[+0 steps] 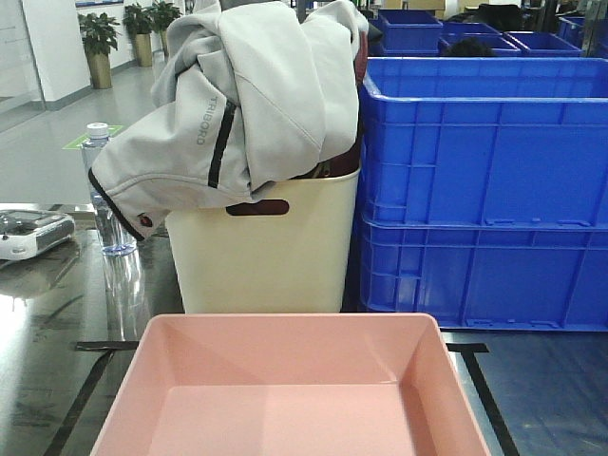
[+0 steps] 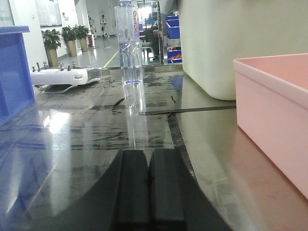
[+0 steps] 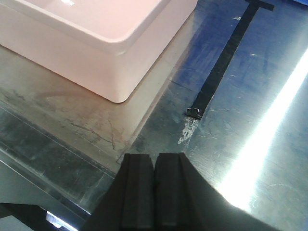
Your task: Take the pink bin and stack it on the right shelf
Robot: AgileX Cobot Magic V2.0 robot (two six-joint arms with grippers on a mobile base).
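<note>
The pink bin [image 1: 285, 389] is empty and sits on a shiny steel top [image 1: 47, 380] marked with black tape lines, at the near middle of the front view. Its left wall [image 2: 274, 110] fills the right side of the left wrist view, and its corner [image 3: 115, 53] shows at the upper left of the right wrist view. My left gripper [image 2: 148, 155] is shut and empty, low over the steel to the bin's left. Off the bin's near right corner, my right gripper [image 3: 154, 156] is also shut with nothing in it. I cannot tell whether this steel top is the right shelf.
Behind the bin stands a cream handled basket [image 1: 275, 256] with a grey jacket [image 1: 237, 104] draped over it. Two stacked blue crates [image 1: 484, 190] stand at the right. A water bottle [image 1: 106, 190] and a white controller [image 1: 28, 233] are at the left. Black tape [image 3: 226, 57] crosses the steel.
</note>
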